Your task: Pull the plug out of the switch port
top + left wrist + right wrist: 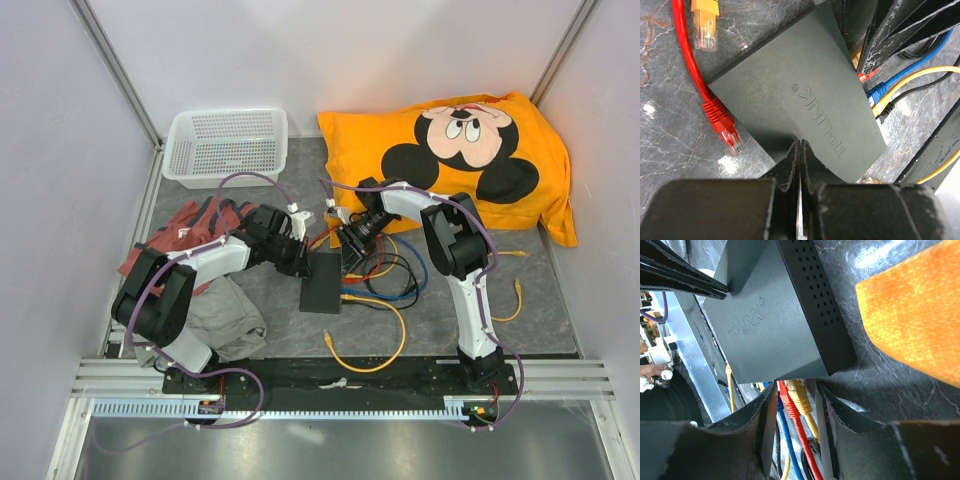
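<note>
The switch (322,285) is a flat matte black box lying mid-table; its top, embossed with the TP-LINK name, fills the middle of the left wrist view. My left gripper (303,258) is shut, and its tips (800,143) press down on the switch's top near one edge. At the port side, a red plug (789,402) and a yellow plug (801,395) sit in the switch (775,325), with a blue cable (790,450) beside them. My right gripper (794,402) straddles these plugs with its jaws apart. A gap shows between the yellow plug and the right finger (822,412).
A loose red plug (725,127) and an orange-yellow plug (705,25) lie on the table beside the switch. Coiled cables (385,285) spread to the right. An orange pillow (450,150), a white basket (225,145) and crumpled clothes (200,310) ring the work area.
</note>
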